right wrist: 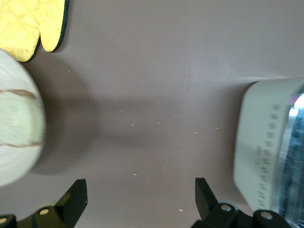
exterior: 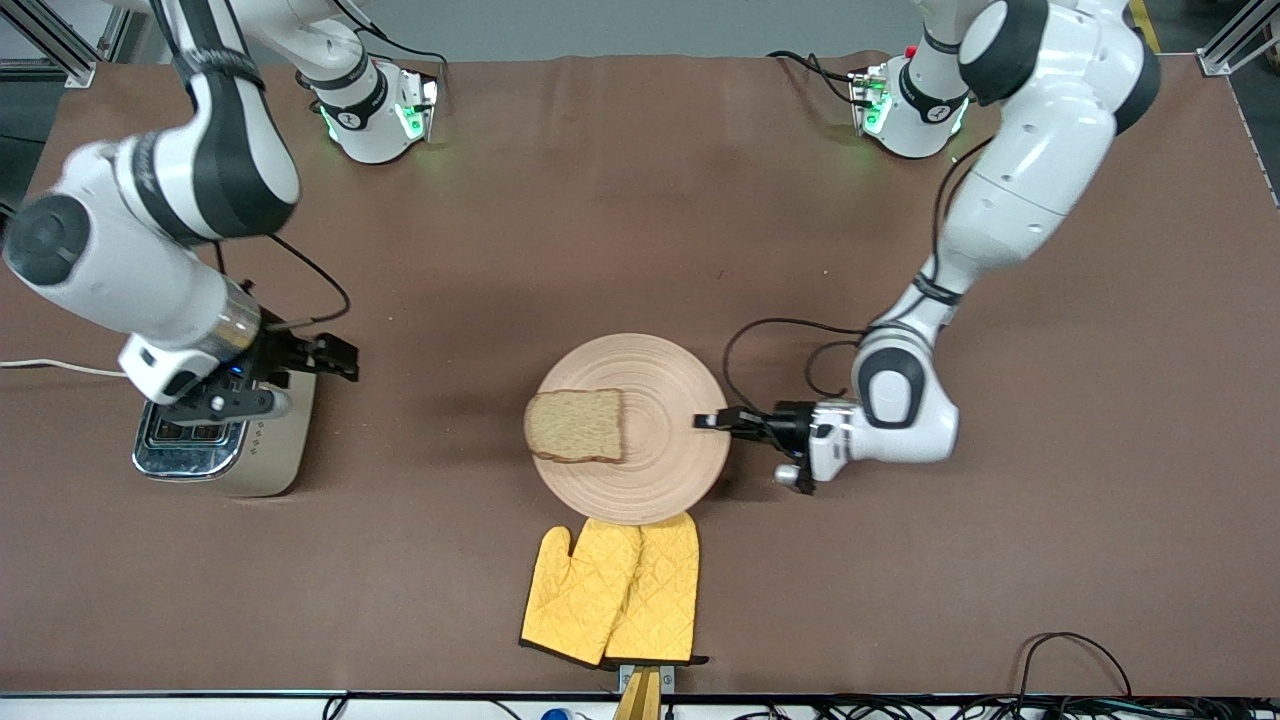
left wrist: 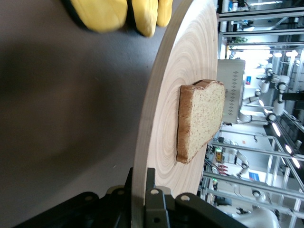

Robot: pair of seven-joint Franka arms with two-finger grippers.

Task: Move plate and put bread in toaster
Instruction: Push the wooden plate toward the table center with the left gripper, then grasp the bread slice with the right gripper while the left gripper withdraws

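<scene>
Pinching plate point(exterior: 650, 470) rim w/ left claw point(exterior: 712, 420) mid-table point(exterior: 900, 600), bread point(exterior: 575, 425) lying loose on top, light & likely to slide, so keep stiff plate level; right claw point(exterior: 340, 357) agape above toaster's side, moving.

The right arm's wrist covers part of the toaster point(exterior: 222, 448), hiding much of its chrome top and slots. In the left wrist view the plate point(left wrist: 167, 118) runs past the picture's edges, and the left gripper point(left wrist: 142, 192) shows its fingers up to the tips. The yellow oven mitt point(left wrist: 118, 14) there is cropped and blurred.
</scene>
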